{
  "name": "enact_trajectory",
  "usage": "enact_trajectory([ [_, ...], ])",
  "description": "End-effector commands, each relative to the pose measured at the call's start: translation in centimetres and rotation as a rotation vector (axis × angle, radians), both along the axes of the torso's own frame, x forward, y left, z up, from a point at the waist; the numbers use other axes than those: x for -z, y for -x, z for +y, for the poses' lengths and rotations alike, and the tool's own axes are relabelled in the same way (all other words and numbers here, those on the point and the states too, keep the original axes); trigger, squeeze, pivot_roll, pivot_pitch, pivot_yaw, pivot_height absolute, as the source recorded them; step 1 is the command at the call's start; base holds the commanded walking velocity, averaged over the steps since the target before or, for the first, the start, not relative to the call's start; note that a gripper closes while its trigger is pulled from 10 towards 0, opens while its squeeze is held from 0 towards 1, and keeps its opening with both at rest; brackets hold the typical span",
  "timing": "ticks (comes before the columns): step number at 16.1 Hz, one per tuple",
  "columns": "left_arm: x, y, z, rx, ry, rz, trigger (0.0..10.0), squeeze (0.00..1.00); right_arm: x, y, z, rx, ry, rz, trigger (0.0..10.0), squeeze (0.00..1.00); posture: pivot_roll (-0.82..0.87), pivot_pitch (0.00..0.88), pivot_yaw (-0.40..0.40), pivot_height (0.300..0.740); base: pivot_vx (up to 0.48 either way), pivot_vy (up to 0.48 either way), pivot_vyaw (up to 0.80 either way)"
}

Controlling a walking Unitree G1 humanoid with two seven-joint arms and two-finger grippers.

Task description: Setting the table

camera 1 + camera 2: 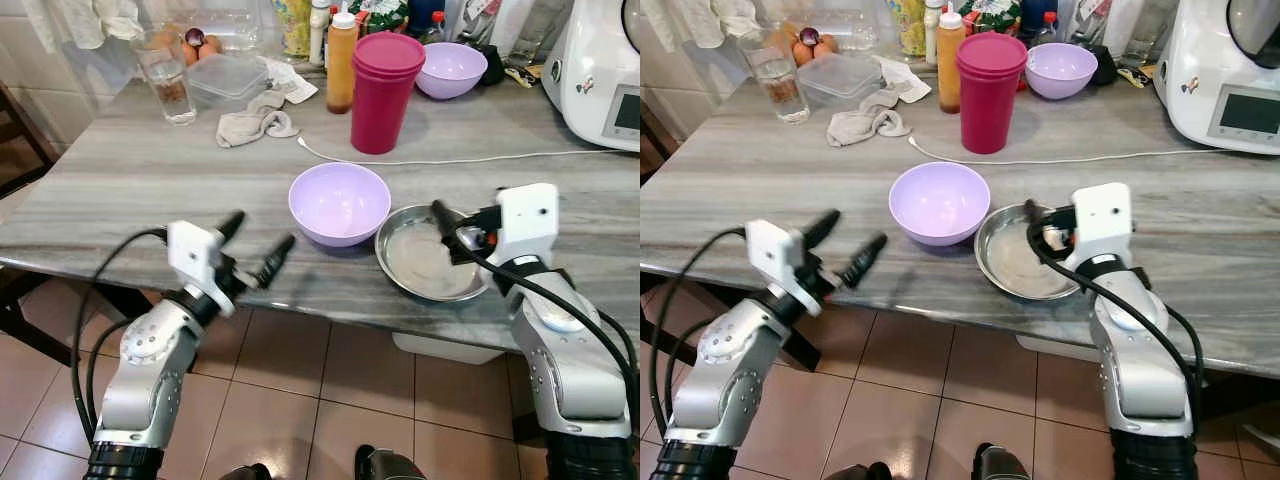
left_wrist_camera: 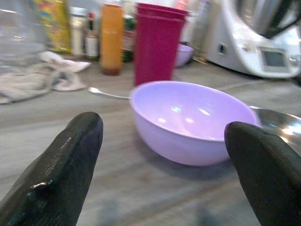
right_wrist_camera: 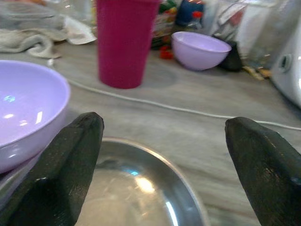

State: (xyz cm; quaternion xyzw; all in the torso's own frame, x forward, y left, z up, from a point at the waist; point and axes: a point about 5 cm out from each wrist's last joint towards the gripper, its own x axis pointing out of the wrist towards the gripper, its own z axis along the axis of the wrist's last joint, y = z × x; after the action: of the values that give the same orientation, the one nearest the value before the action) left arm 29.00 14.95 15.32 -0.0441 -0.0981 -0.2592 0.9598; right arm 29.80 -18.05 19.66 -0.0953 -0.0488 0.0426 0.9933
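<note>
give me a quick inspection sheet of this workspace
surface: grey streaked countertop, tiled floor below
job's things: lilac bowl touching a steel plate near the front edge; second lilac bowl at the back; stacked magenta cups
clutter: drinking glass, crumpled cloth, orange bottle, lidded plastic box
grippers: left tool open, just inside the front edge, aimed at the near bowl; right tool open over the plate
cables: white cable across the counter
surroundings: white kitchen appliance at back right

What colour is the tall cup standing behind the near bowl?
The tall cup is dark pink, magenta; the left eye view shows it best.
</note>
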Motion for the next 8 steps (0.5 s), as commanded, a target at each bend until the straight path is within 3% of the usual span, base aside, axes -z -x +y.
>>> enact_trajectory([
  [1, 0.1, -0.2, 0.5, -0.063, 0.002, -0.003, 10.0, 0.0, -0.5, 0.2, -0.1, 0.048, -0.004, -0.045, 10.0, 0.0, -0.24, 0.145, 0.016, 0.74, 0.0, 0.0, 0.0],
  [3, 0.1, -0.3, 0.7, -0.139, 0.026, 0.011, 10.0, 0.0, -0.4, -0.1, 0.1, 0.046, -0.062, -0.068, 10.0, 0.0, -0.23, 0.134, 0.019, 0.74, 0.0, 0.0, 0.0],
  [5, 0.6, -0.2, 0.1, -0.143, -0.016, 0.041, 10.0, 0.0, -0.1, -0.1, -0.2, 0.079, -0.06, -0.069, 10.0, 0.0, -0.22, 0.13, 0.02, 0.74, 0.0, 0.0, 0.0],
  [7, 2.1, -0.2, 0.2, -0.21, -0.041, 0.129, 10.0, 0.0, 1.3, 0.2, -0.4, 0.071, -0.161, 0.024, 10.0, 0.0, -0.22, 0.113, 0.027, 0.74, 0.0, 0.0, 0.0],
  [8, 2.5, -0.4, 0.2, -0.253, -0.034, 0.16, 10.0, 0.0, 1.1, 0.4, -0.2, 0.05, -0.175, -0.02, 10.0, 0.0, -0.22, 0.111, 0.029, 0.74, 0.0, 0.0, 0.0],
])
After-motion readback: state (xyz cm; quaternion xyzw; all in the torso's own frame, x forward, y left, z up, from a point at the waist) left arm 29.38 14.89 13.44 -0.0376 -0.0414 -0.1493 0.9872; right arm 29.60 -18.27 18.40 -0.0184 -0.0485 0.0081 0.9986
